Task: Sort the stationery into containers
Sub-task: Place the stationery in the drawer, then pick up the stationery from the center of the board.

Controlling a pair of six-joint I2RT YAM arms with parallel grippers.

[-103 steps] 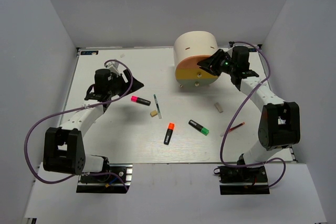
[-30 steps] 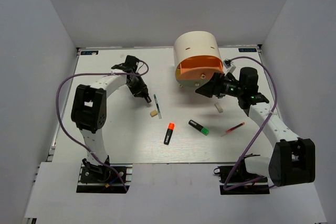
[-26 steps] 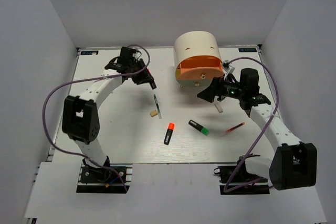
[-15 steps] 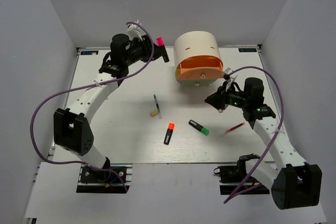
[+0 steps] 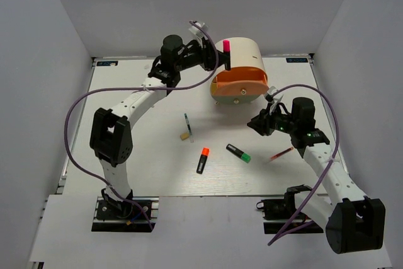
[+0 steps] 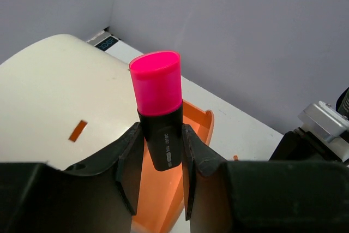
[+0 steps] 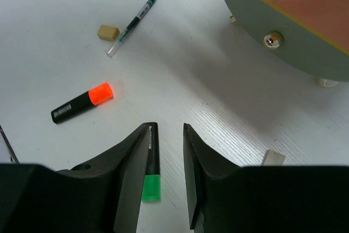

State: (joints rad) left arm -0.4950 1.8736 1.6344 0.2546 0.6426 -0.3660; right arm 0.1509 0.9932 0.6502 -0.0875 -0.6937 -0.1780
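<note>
My left gripper is shut on a pink-ended black highlighter, held upright over the open orange drawer of the cream drum. In the left wrist view the highlighter stands between my fingers, with the drawer below. My right gripper is open and empty, well above the table. In the right wrist view it hangs beside the green-ended highlighter. The orange-ended highlighter, pale pen, tan eraser and red pen lie on the table.
A grey eraser lies right of my right gripper. The drum's lower grey-green part with its knob is closed. The white table is walled in by grey panels on three sides.
My left gripper picked the pink highlighter off the table and carried it up and right to above the drum. My right gripper pulled the orange drawer open, let go and drew back over the table.
</note>
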